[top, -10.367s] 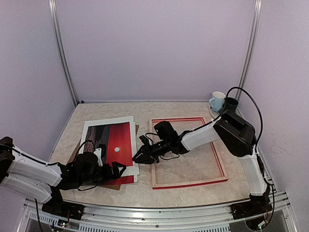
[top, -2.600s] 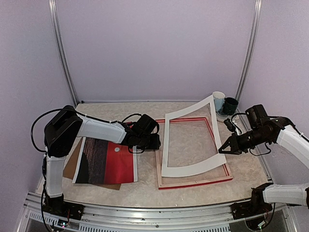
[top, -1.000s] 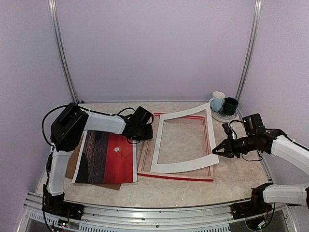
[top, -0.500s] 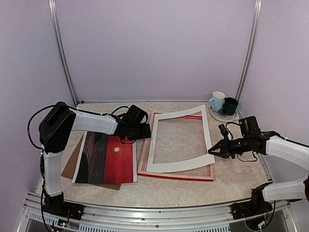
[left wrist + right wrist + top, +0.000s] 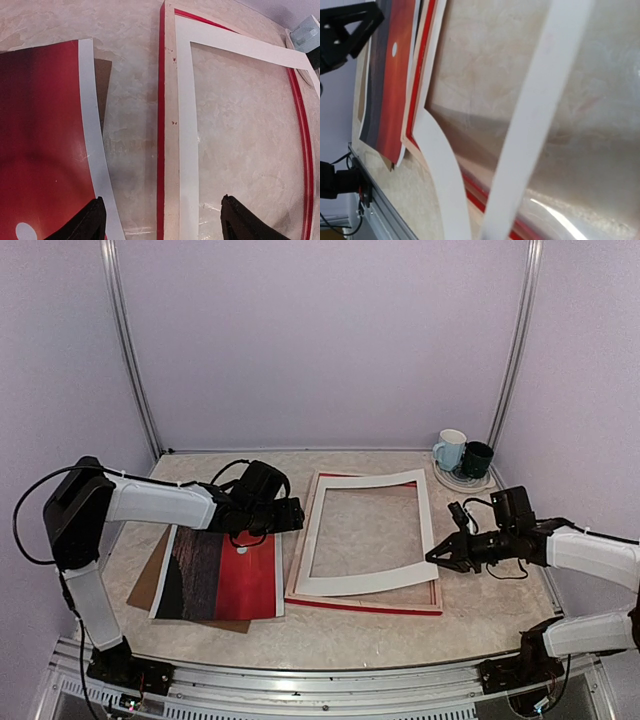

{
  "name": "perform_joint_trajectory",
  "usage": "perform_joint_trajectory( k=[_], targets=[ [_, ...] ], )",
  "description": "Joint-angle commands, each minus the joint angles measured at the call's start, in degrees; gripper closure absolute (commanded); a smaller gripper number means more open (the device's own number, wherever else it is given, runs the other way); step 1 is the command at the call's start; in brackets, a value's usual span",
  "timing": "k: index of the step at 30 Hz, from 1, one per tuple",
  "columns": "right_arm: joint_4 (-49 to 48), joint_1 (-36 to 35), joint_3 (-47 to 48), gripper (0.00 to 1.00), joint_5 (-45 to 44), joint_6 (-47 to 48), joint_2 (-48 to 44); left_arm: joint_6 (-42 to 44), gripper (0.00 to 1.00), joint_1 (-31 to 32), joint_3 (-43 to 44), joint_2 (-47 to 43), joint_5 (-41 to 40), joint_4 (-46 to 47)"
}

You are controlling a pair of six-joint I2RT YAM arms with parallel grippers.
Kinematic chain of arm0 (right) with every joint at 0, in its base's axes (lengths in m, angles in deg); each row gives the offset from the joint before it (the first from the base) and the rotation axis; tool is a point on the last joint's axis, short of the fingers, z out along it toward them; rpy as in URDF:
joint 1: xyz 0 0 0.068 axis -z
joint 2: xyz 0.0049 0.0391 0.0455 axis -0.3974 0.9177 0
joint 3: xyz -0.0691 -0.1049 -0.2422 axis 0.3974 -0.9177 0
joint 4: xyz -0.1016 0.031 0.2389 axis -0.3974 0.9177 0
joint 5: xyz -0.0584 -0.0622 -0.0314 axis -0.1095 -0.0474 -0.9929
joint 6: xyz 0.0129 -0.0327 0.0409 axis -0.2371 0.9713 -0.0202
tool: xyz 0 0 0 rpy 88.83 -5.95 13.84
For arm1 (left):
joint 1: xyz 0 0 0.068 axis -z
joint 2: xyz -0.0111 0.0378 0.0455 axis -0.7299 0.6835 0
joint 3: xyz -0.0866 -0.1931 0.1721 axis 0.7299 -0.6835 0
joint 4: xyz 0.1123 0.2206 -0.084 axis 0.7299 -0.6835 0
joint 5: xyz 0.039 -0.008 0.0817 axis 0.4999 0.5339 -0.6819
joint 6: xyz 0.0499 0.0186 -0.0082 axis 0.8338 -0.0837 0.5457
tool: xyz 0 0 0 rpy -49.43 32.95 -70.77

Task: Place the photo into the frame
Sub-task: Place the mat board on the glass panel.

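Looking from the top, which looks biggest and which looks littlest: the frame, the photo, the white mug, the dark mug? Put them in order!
1. Frame
2. Photo
3. White mug and dark mug: they look about alike, so no ranking. They also sit farthest from the camera.

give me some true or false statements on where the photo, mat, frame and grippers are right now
1. The white mat lies on top of the frame. True.
2. The photo sits inside the frame. False: it lies left of the frame, on the brown backing board.
3. The left gripper is open with nothing between its fingers. True.
4. The white mug and the dark green mug stand at the table's front left. False: they stand at its back right corner.
5. The right gripper is at the mat's near right corner. True.
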Motion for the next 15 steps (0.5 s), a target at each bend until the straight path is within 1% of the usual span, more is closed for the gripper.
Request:
perform_joint_trajectory(
  k=[1,6,8,11,15],
  targets=[
    [-2.1,-1.0,-1.2,0.89,-0.1,-0.7,0.1,-1.0,0.21,1.0,-4.0,-5.0,-2.2,2.1],
    [-2.4,-1.3,-1.8,0.85,-0.8,-0.7,0.2,-1.9,0.20,1.9,-7.7,-8.1,-3.2,2.3],
    [-2.3,-1.5,-1.9,0.82,-0.9,-0.6,0.4,-2.3,0.20,2.0,-9.4,-9.4,-3.3,2.7],
    [-0.6,-1.6,-1.3,0.71,-1.9,0.2,0.3,-2.7,0.17,2.0,-11.7,-11.2,-3.4,3.4],
    [6.3,-1.7,1.9,0.53,-6.0,4.4,-1.5,-2.7,0.12,1.8,-13.7,-13.1,-3.9,3.1]
  ],
)
